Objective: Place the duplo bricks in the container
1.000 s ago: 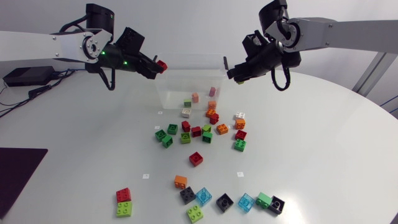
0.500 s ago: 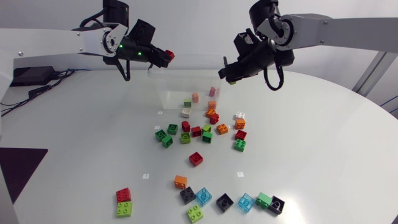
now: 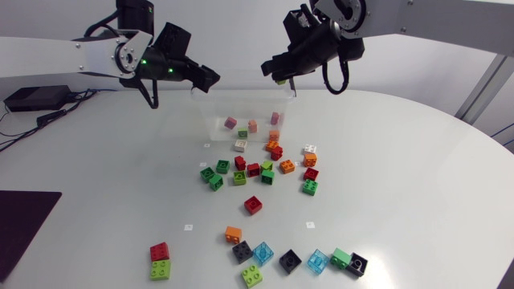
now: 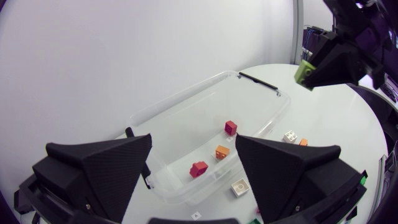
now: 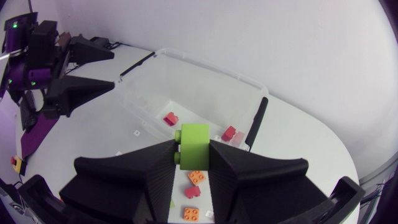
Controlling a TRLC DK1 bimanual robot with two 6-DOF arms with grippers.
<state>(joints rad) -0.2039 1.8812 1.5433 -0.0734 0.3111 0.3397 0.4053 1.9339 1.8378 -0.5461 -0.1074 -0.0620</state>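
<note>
Near one container (image 5: 205, 70), right claw (image 5: 193, 149) grips one lime brick (image 5: 196, 138) (left claw (image 4: 194, 140) gapes).

Clear container (image 3: 217, 103), perhaps five bricks (image 3: 252, 126) inside, others (image 3: 254, 204) scattered, lime brick (image 5: 194, 146) aloft

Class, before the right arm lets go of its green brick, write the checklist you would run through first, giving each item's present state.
1. Right jaws shut on green brick: ok.
2. Brick above container: cannot tell; the container looks ahead of it.
3. Left jaws open, empty: ok.
4. Left jaws apart from right jaws: ok.
5. Bare floor in container: ok.
</note>
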